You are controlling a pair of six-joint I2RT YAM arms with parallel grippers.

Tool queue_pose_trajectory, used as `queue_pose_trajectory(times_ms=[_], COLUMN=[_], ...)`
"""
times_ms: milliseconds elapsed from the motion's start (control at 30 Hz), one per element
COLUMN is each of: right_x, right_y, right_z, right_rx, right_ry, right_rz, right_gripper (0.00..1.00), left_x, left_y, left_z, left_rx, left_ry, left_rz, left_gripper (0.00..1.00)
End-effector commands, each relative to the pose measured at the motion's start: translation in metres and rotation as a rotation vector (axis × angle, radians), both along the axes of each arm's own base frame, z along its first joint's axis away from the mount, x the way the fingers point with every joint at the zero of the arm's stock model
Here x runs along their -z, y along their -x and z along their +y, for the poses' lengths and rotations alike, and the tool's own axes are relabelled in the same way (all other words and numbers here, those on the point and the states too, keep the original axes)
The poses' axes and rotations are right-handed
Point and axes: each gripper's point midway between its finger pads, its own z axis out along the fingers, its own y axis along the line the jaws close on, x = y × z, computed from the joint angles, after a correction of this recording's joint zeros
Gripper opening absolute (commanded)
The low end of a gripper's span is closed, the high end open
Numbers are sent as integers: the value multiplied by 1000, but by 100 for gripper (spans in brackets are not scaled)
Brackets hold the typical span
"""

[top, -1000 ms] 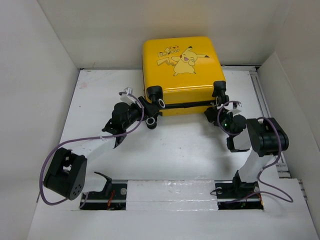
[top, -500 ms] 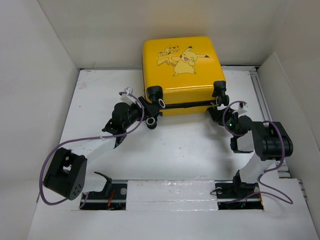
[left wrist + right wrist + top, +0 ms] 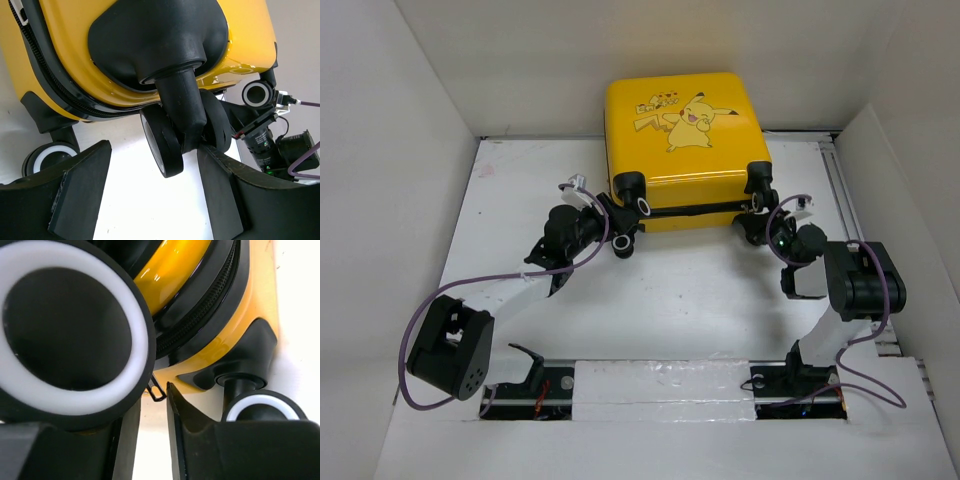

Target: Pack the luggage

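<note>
The yellow luggage (image 3: 680,150) lies closed at the back of the table, cartoon side up, its wheels toward me. My left gripper (image 3: 618,228) is at its left corner. In the left wrist view the left gripper (image 3: 150,192) is open around a black caster wheel (image 3: 161,142), which sits close to the right finger (image 3: 220,195). My right gripper (image 3: 758,222) is at the right corner. In the right wrist view the right gripper (image 3: 152,406) has only a narrow gap, a small black zipper pull (image 3: 157,391) at its mouth, unclamped. A white-ringed wheel (image 3: 70,330) hides the left fingertip.
White walls box in the table on the left, back and right. A rail (image 3: 855,210) runs along the right side. A second right-hand wheel (image 3: 262,407) stands beside the right finger. The black zipper seam (image 3: 200,320) runs round the shell.
The right gripper swung slightly right, came back in against the right wheel, and its jaws narrowed. The left arm held still at the left wheel.
</note>
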Motion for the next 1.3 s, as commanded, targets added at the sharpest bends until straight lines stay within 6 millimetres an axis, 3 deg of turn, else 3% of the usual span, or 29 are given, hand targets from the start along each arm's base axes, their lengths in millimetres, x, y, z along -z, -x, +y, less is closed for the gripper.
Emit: queue_pose_trajectory(times_ms=[0, 100, 233, 333, 633, 767, 800, 833, 933, 967, 1000, 1033, 1100, 1167, 1200, 1267], right_x=[-127, -137, -147, -148, -139, -132, -129, -124, -125, -115, -111, -115, -98, -109, -104, -109], right_y=[8, 14, 18, 19, 10, 15, 16, 17, 25, 23, 27, 29, 33, 35, 37, 42], right_z=[2, 3, -1, -4, -5, -3, 2, 6, 33, 42, 61, 69, 89, 99, 105, 133], right_rx=[-15, -15, 10, 32, 53, 53, 54, 67, 97, 99, 110, 123, 152, 163, 149, 76], right_ry=[32, 33, 37, 41, 29, 23, 20, 49, 128, 166, 184, 219, 338, 370, 385, 383], right_rz=[-560, -588, -617, -621, -587, -569, -560, -562, -583, -541, -518, -523, -479, -513, -500, -520], right_gripper=[32, 34, 45, 46, 1, 0, 0, 0, 0, 0, 0, 0, 0, 0, 0, 0], left_x=[-50, -50, -50, -50, -50, -45, -48, -51, -55, -53, -55, -60, -65, -68, -66, -74], left_y=[-6, -6, -6, -6, -6, -8, -9, -10, -12, -14, -12, -14, -12, -13, -13, -13], left_z=[-13, -13, -13, -13, -13, -14, -17, -18, -23, -24, -29, -30, -34, -34, -36, -38], left_rx=[37, 38, 38, 38, 38, 38, 49, 48, 67, 67, 84, 84, 93, 94, 103, 113], left_ry=[63, 56, 56, 56, 56, 52, 66, 77, 92, 91, 102, 107, 112, 116, 125, 134], left_rz=[-142, -147, -147, -147, -147, -139, -144, -146, -150, -149, -144, -154, -163, -172, -167, -185], left_gripper=[65, 63, 63, 62, 58, 50, 47, 35, 14, 9, 0, 0, 0, 0, 0, 0])
